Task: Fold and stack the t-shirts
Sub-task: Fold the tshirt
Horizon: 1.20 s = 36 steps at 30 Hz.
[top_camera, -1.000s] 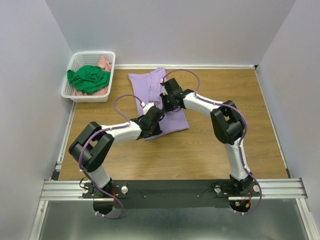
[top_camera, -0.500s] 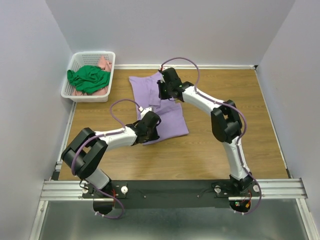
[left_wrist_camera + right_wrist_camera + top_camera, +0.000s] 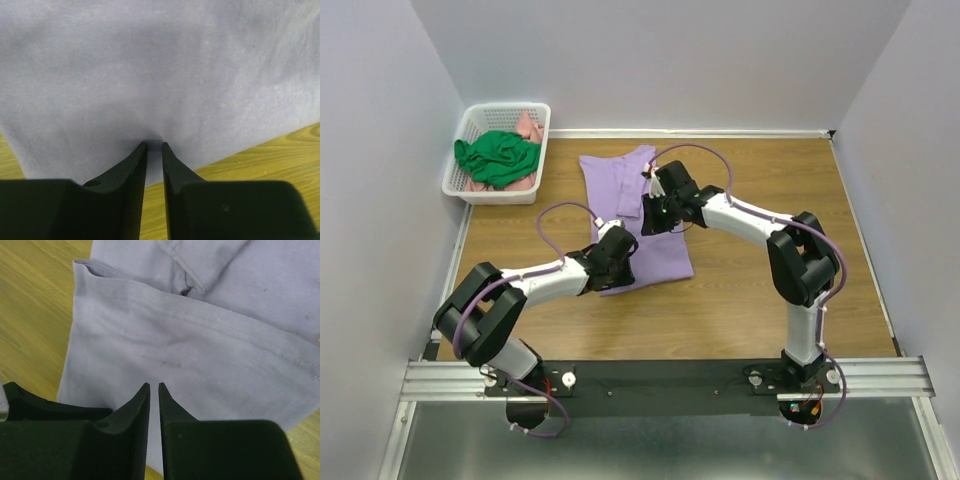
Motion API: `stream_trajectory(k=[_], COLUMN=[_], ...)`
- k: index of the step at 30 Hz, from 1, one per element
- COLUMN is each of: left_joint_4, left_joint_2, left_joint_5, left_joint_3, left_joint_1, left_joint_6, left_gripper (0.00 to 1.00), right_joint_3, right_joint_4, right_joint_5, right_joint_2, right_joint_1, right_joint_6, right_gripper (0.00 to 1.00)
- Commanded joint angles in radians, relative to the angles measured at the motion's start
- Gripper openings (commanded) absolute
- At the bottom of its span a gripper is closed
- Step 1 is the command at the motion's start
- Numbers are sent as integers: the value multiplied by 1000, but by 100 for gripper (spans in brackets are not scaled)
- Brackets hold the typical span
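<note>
The lavender t-shirt (image 3: 665, 255) lies partly folded on the wooden table, narrow end toward the back wall. My left gripper (image 3: 619, 243) is at its near left edge. In the left wrist view its jaws (image 3: 154, 145) are all but closed, the tips dug into the lavender cloth (image 3: 160, 65), which puckers there. My right gripper (image 3: 656, 212) is over the shirt's middle. Its jaws (image 3: 154, 385) show only a slim gap with nothing in it, just above the flat cloth (image 3: 200, 350). A green t-shirt (image 3: 498, 158) and a pink t-shirt (image 3: 528, 127) sit bunched in the basket.
The white lattice basket (image 3: 470, 120) stands at the back left corner against the wall. Bare wood (image 3: 780, 200) stretches right of the shirt and along the near side. Grey walls close the table on three sides.
The left gripper drew back toward the near edge and the shirt's lower edge shifted with it. The right gripper went toward the collar, then came back to the middle.
</note>
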Motion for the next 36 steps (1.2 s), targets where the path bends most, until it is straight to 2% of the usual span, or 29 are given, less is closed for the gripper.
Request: stream_trajectory(k=[1,5,10,13,14,17,21,23,25,27,31,34,36], left_joint_4=[-155,-196,-164,-103,-90,-41,-44,-35,-35,-50,-84,-130,-132], left_joint_2=[-36,-181,-356,-392,-390,-346,-266,-237,-231,-238,-290,-362,-424], left_joint_5=[-13,-42,12,53,70,99,87,92,108,108,110,92,70], left_joint_3=[-4,19,-62,-155,-174,-218,-241,-263,-280,-284,-289,-265,-243], left_joint_1=[-9,-6,-4,11,25,54,59,65,63,65,63,65,65], left_joint_6=[13,-30,-120,-166,-170,-171,-194,-222,-245,-263,-291,-282,-278], left_gripper=[32,52,52,42,34,21,13,12,12,11,11,11,16], right_joint_3=[8,-93,-350,-496,-530,-643,-711,-764,-817,-852,-909,-927,-915], right_joint_4=[4,45,159,303,338,500,565,616,752,797,794,762,718], right_joint_5=[-61,-180,-421,-524,-544,-616,-656,-664,-657,-643,-598,-575,-558], right_joint_2=[4,-74,-208,-269,-288,-295,-233,-193,-144,-115,-104,-165,-211], right_joint_1=[-13,-50,-91,-99,-105,-159,-234,-271,-314,-340,-352,-354,-352], right_joint_6=[44,72,81,101,112,165,156,171,265,300,304,308,293], right_gripper=[19,19,19,18,17,14,11,10,8,7,7,7,7])
